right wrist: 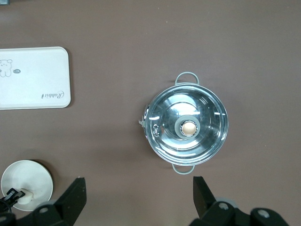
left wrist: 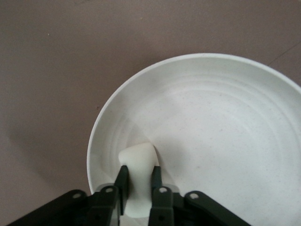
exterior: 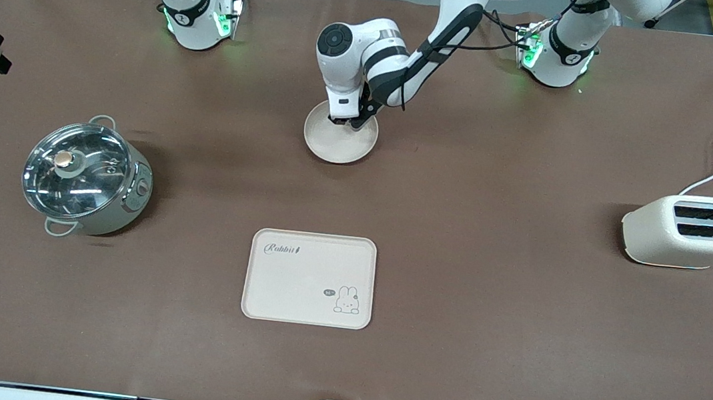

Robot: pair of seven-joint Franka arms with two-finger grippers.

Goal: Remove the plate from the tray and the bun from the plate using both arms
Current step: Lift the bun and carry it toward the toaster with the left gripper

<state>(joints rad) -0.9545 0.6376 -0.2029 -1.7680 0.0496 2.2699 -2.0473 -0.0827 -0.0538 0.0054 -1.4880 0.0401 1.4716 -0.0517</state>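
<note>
The bun (left wrist: 138, 162) sat clamped between the two black fingers (left wrist: 123, 184) of the left gripper (exterior: 347, 120), its rounded tip sticking out past the fingertips and down inside the plate (exterior: 335, 147), close to the plate's rim (contact with the plate floor could not be told). The plate lay on the brown table (exterior: 483, 322) near mid-table, farther from the front camera than the rabbit tray (exterior: 310, 278). The left arm reached in from its base, elbow folded, wrist pointing straight down onto the plate.

The right gripper (right wrist: 139, 197) waited high over the table, jaws spread wide with nothing between them; its wrist view looked down on the lidded pot (right wrist: 187, 124), which stood toward the right arm's end of the table. The toaster (exterior: 692, 233) stood toward the left arm's end.
</note>
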